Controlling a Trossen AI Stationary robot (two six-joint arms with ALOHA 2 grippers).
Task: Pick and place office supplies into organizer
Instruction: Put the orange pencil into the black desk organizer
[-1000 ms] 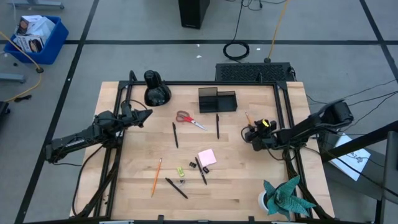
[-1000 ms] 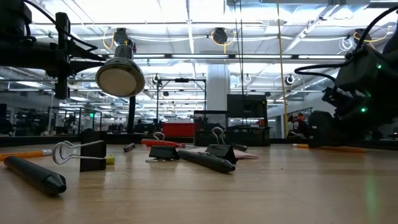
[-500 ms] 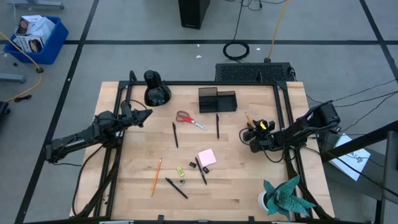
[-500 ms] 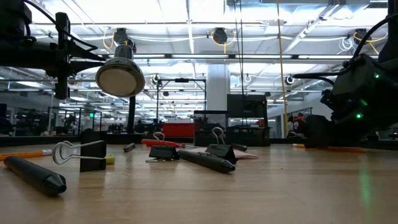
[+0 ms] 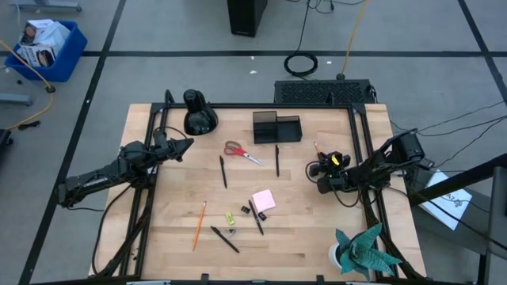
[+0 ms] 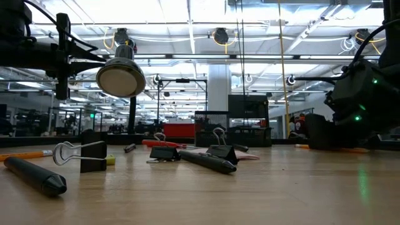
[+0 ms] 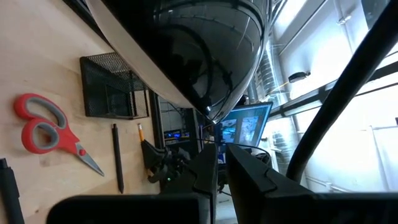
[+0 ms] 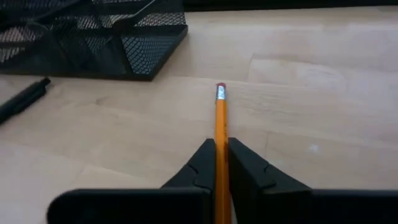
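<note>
Pencil (image 8: 221,121) pinched between the closed fingers of the right gripper (image 8: 216,163), eraser end pointing toward the black mesh organizer (image 8: 93,37) close ahead on the table (image 8: 311,93).

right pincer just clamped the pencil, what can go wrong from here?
1. The right pincer grips the pencil by a thin sliver between its fingertips, and only the short eraser end sticks out ahead. It may pivot or slip on the lift.
2. The organizer is a small mesh target, so a tilted pencil could catch its rim.
3. A black pen lies just in front of the organizer. A low carry could knock it.
</note>
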